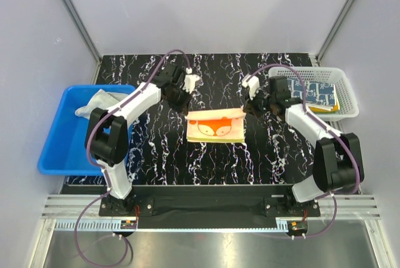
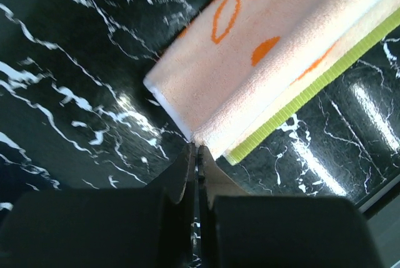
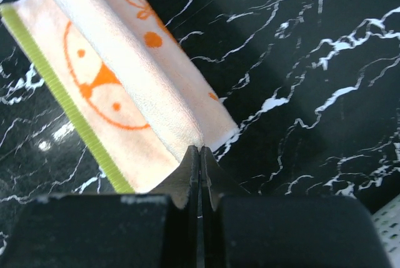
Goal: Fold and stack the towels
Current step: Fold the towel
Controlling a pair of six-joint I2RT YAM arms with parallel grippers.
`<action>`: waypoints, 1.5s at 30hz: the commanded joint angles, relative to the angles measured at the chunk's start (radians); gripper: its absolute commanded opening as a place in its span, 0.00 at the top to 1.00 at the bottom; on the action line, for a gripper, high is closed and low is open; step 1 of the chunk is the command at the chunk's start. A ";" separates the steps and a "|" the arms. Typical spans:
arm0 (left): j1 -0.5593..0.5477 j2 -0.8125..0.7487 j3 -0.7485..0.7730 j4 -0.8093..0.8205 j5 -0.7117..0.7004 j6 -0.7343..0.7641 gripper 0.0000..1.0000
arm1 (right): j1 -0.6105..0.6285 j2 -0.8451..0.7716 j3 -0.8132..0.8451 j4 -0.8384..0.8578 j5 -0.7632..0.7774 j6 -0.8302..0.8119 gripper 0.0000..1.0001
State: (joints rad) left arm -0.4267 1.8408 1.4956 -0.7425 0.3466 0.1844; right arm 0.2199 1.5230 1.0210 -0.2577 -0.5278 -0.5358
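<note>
Both clamped shut, left end effector (image 2: 195, 155) and right end effector (image 3: 200, 155) pinching fox towel (image 1: 215, 127) corners, underside hidden.

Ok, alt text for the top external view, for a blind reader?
Two robot arms pinch the far corners of a cream fox towel mid-table, the left tool and right tool both shut on it. A blue bin holding a pale cloth sits at left, a white mesh basket with folded towels at right.

The black marbled table (image 1: 156, 149) bears 1 fox towel (image 1: 215, 129) centrally, a white basket (image 1: 347, 113) far right.
</note>
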 commanded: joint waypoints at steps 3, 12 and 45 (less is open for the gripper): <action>-0.010 -0.100 -0.113 0.084 -0.029 -0.052 1.00 | 0.024 -0.090 -0.082 0.031 -0.014 -0.064 1.00; -0.050 -0.117 -0.216 0.086 0.002 -0.092 1.00 | 0.065 -0.116 -0.197 0.017 0.029 -0.087 1.00; -0.081 -0.045 -0.325 0.179 0.020 -0.376 0.73 | 0.072 0.201 0.008 -0.170 0.041 0.652 0.95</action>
State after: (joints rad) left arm -0.5056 1.7767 1.1938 -0.6247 0.4030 -0.1287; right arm 0.2886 1.6829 1.0542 -0.3988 -0.5518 0.0059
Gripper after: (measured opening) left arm 0.271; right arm 0.062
